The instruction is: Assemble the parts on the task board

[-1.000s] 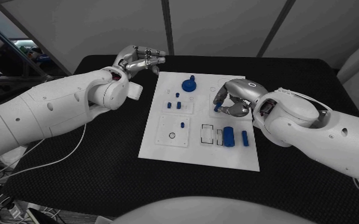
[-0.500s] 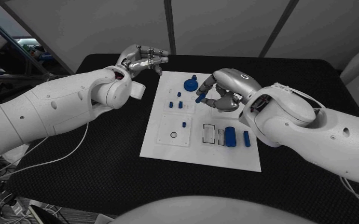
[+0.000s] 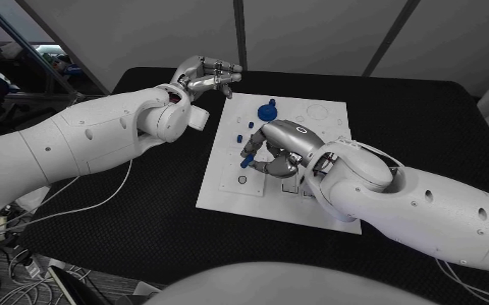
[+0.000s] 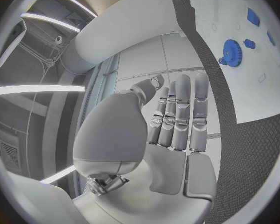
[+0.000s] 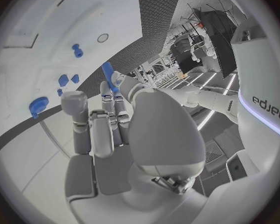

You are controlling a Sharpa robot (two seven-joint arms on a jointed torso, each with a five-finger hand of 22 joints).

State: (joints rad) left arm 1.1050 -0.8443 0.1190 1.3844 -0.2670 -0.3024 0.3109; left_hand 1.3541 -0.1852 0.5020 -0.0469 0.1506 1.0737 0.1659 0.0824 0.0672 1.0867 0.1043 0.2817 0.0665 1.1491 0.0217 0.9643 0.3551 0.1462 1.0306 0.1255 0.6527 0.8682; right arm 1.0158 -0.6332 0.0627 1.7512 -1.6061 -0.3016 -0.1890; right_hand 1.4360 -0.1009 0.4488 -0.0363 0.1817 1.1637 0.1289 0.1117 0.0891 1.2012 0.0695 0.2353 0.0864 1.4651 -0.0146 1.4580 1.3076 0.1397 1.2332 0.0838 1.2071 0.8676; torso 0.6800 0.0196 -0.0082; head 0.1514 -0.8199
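Covering the middle of the black table (image 3: 122,199), the white task board (image 3: 230,202) lies lengthwise from the near edge toward the far edge. Over the board's middle hangs the right hand (image 3: 273,151), fingers curled, pinching a slim blue peg (image 3: 248,159) at their tips — the right wrist view shows that peg (image 5: 107,73) sticking out beyond the fingertips, above the board's surface. The peg does not touch the board. Off the board's far left corner, above the table, the left hand (image 3: 209,78) is raised with its fingers loosely bent and apart, holding nothing; the left wrist view shows its fingers (image 4: 180,114) side by side and bare. Near the board's far edge sits a blue gear (image 3: 267,111) with a small knob — also seen from the left wrist (image 4: 231,50). Between the gear and the right hand, small blue pieces (image 3: 249,126) stand on the board.
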